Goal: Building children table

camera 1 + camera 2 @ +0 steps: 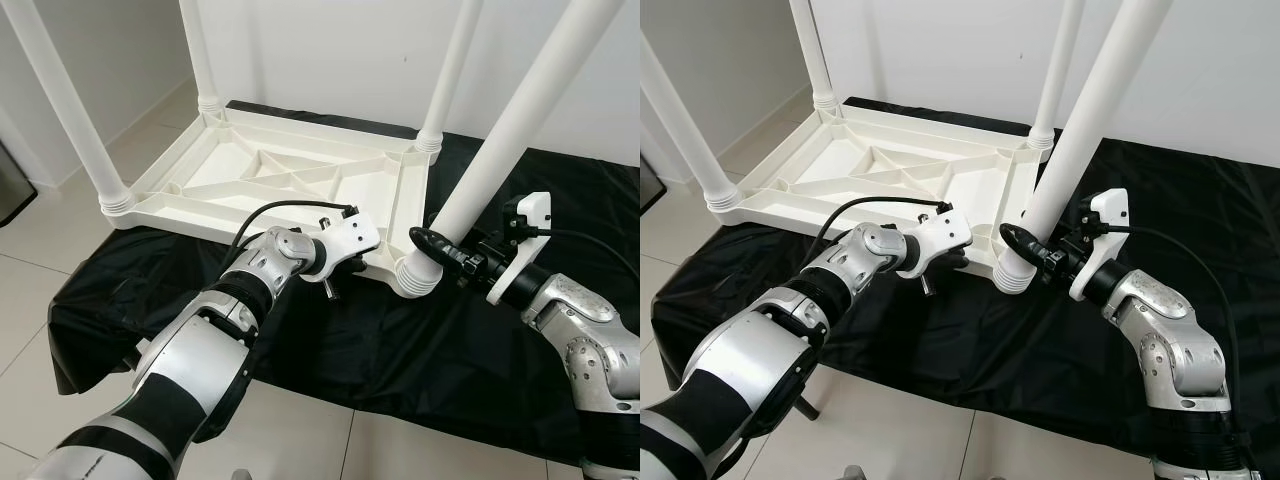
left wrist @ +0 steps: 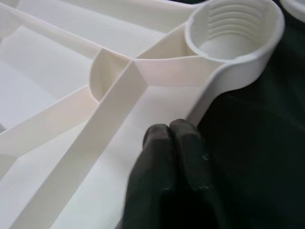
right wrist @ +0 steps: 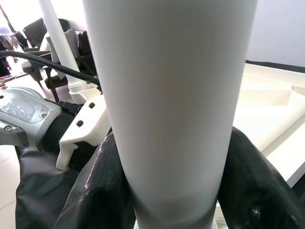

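A black cloth (image 1: 330, 350) covers a low counter across the middle of the frame, with pale floor tiles (image 1: 40, 250) at the left and bottom edges. On the cloth, in the upper centre, a white plastic children's table (image 1: 270, 175) lies upside down, its ribbed underside facing up. Three white legs stand in its corner sockets: one at the upper left (image 1: 70, 110), one at the top left of centre (image 1: 200, 60), one at the top right of centre (image 1: 450, 70).

A fourth white leg (image 1: 520, 130) slants from the upper right down to the near right corner of the table, its ribbed end (image 1: 415, 277) at the table's edge. The right tool (image 1: 440, 248), centre right, has its two black fingers (image 3: 95, 191) pinching this leg just above the ribbed end, one finger on each side.

The left tool (image 2: 171, 143), just left of centre, rests on the table's near rim beside that corner. Its black fingers (image 2: 188, 143) are pressed together, holding nothing, with the tips on the white rim. In the left wrist view, an open threaded socket (image 2: 233, 28) lies just beyond them.
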`<state>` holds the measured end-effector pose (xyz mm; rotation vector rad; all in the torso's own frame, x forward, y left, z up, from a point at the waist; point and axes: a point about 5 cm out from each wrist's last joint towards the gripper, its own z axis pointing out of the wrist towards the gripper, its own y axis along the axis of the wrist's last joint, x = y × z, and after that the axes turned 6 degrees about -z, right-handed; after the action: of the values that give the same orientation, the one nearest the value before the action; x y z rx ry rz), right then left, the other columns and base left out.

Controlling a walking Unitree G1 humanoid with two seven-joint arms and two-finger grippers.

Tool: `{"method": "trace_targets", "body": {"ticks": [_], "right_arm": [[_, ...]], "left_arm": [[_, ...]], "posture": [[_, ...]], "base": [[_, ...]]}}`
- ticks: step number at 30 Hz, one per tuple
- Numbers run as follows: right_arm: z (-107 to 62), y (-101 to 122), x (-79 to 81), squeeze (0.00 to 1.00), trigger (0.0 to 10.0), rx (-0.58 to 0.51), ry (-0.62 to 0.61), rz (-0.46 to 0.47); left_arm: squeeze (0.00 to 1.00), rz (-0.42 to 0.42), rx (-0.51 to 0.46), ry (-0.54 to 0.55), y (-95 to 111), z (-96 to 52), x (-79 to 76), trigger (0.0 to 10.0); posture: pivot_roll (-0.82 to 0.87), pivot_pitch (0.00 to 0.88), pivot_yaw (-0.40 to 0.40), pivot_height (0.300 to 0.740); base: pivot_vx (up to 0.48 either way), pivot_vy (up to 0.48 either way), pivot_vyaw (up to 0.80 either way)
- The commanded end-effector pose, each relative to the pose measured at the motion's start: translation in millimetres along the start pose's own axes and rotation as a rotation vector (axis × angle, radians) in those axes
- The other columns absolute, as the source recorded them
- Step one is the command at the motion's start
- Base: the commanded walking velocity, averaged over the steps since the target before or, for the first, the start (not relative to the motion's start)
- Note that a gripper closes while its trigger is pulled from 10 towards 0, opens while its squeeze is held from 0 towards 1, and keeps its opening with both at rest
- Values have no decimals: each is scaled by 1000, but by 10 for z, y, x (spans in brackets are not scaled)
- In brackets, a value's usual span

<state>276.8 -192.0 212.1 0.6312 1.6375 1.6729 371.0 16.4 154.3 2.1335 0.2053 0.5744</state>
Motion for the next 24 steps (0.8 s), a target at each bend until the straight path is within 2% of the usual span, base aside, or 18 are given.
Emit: {"method": "trace_targets", "body": {"ticks": [1, 4, 5, 7, 8, 10, 11, 13, 14, 21, 22, 23, 24], "right_arm": [[6, 40, -28, 0, 10000, -15, -9, -4], [10, 41, -35, 0, 10000, -17, -13, -4], [10, 43, -39, 0, 10000, -17, -14, -5], [10, 43, -39, 0, 10000, -17, -14, -5], [9, 44, -46, 0, 10000, -16, -16, -6], [10, 46, -51, 0, 10000, -16, -18, -8], [11, 47, -54, 0, 10000, -18, -20, -8], [12, 47, -55, 0, 10000, -19, -21, -8], [12, 46, -54, 0, 10000, -20, -21, -8], [16, 46, -52, 0, 10000, -21, -21, -5], [23, 52, -51, 0, 10000, -26, -20, -4], [30, 56, -48, 0, 10000, -29, -18, -5], [30, 56, -48, 0, 10000, -29, -18, -5]], "left_arm": [[0, -52, 96, -28, -269, -4, -68, 0], [0, -42, 97, -69, -276, -6, -94, 0], [0, -34, 101, -97, -288, -7, -114, 8706], [0, -34, 101, -97, -288, -7, -114, 8706], [0, -34, 101, -116, -293, -7, -129, 10000], [0, -27, 95, -124, -284, -5, -134, 10000], [898, -48, 73, -132, -247, -6, -126, 10000], [898, -64, 57, -135, -220, -8, -117, 10000], [1000, -70, 43, -142, -188, -17, -100, 10000], [1000, -50, 24, -176, -122, -50, -63, 10000], [1000, -23, 37, -190, -119, -49, -72, 10000], [953, -13, 52, -183, -123, -40, -74, 10000], [953, -13, 52, -183, -123, -40, -74, 10000]], "posture": [[-66, 56, 14, 740], [-67, 54, 14, 740], [-67, 54, 15, 740], [-67, 54, 15, 740], [-68, 53, 14, 740], [-68, 53, 15, 740], [-68, 51, 15, 740], [-68, 51, 15, 740], [-69, 50, 16, 740], [-69, 44, 17, 740], [-68, 39, 19, 740], [-68, 37, 20, 740], [-68, 37, 20, 740]], "base": [[0, 0, 0], [0, 0, 0], [0, 0, 0], [0, 0, 0], [0, 0, 0], [0, 0, 0], [0, 0, 0], [0, 0, 0], [0, 0, 0], [0, 0, 0], [0, 0, 0], [0, 0, 0], [0, 0, 0]]}}
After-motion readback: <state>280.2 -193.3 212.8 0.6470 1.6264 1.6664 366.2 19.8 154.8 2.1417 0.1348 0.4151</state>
